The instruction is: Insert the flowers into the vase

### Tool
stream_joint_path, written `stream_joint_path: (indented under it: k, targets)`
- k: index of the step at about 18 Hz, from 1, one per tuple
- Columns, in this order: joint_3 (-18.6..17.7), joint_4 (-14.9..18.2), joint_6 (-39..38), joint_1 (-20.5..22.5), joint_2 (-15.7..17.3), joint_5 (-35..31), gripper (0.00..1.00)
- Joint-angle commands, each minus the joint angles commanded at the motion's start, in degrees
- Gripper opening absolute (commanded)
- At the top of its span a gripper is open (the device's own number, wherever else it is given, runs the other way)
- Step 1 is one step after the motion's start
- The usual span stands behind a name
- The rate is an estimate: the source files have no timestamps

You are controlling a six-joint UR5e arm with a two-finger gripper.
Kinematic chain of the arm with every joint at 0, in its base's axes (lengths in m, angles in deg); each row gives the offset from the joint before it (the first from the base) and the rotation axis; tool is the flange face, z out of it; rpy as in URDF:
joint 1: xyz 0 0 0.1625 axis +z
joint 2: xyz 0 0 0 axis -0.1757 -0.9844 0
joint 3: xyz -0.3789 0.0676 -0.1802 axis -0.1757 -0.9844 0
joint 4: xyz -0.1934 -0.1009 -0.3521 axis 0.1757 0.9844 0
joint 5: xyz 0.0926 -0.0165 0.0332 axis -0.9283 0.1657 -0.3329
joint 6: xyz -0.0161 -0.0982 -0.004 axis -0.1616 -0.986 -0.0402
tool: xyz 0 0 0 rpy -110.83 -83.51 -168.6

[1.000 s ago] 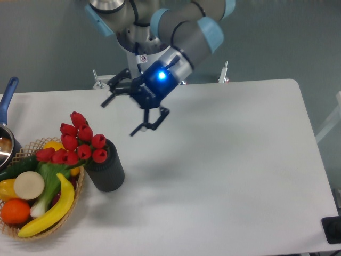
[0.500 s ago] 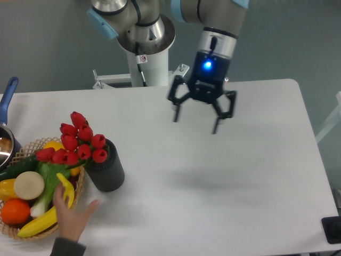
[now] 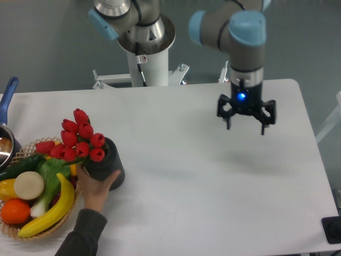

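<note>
since the earlier frame the gripper has swung right across the table, fingers spread wide and holding nothing, well apart from the vase. a person's hand now grips the vase beside the basket. the flowers sit tilted in its mouth.

The flowers hide the vase's mouth, and a person's hand covers its lower front. The hand's arm runs off the bottom edge. A pot and the wicker basket are cut by the left edge. The arm's upper links leave the top edge.
</note>
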Motion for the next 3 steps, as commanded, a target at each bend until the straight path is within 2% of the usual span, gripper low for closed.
stream_joint_path:
  k: [3]
  targets:
    - [-0.09, 0.0, -0.09, -0.09, -0.26, -2.1, 1.0]
